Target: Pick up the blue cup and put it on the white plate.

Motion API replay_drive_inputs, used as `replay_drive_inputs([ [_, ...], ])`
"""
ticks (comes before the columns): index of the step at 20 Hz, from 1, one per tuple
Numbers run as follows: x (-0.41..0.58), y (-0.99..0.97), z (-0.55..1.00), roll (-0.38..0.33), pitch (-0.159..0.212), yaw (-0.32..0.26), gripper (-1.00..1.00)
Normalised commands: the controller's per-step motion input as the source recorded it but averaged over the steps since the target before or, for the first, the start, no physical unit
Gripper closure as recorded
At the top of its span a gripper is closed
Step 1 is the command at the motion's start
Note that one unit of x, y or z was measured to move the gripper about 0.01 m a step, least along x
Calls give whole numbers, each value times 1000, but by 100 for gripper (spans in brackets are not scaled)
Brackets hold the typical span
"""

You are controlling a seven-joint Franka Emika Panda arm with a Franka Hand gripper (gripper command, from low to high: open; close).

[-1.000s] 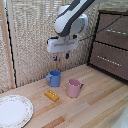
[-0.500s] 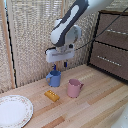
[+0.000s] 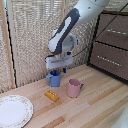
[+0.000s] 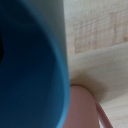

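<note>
1. Since half a second ago, the arm has come down: the claw (image 3: 55,70) was above the blue cup (image 3: 54,78) then, and now it sits right at the cup's rim.
2. The cup, the pink cup (image 3: 74,88), the yellow block (image 3: 51,95) and the white plate (image 3: 13,111) lie where they lay in the earlier frames.
3. The claw's fingers stand apart and have not closed on the cup; the wrist view shows no fingers.
4. The blue cup stands upright on the bench (image 3: 95,107), near the slatted wall behind it.
5. In the wrist view the blue cup's wall (image 4: 30,65) fills most of the picture, very close to the camera, with the pink cup's rim (image 4: 82,107) just beside it and bare wood beyond.
6. The white plate lies at the bench's near corner on the exterior view's left, well apart from the blue cup, partly cut by the picture's edge.
7. The yellow block lies between the blue cup and the plate's side, just in front of the cup.
8. The pink cup stands near the blue cup on the exterior view's right, apart from it.
9. A dark drawer cabinet (image 3: 112,45) stands at the exterior view's right, well clear of the cups.
10. Open bench surface stretches in front of the cups toward the near edge.
</note>
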Motion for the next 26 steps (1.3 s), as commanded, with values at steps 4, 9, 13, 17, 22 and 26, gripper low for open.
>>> replay_drive_inputs([
  [4,244,-129,-225,0,0,51,100],
  [9,5,0,-13,0,2,0,100],
  [13,-15,4,6,0,-5,0,100],
  [17,-107,38,123,0,-65,0,100],
  [22,-97,166,165,6,-11,0,100],
  [26,-71,112,202,71,6,59,100],
])
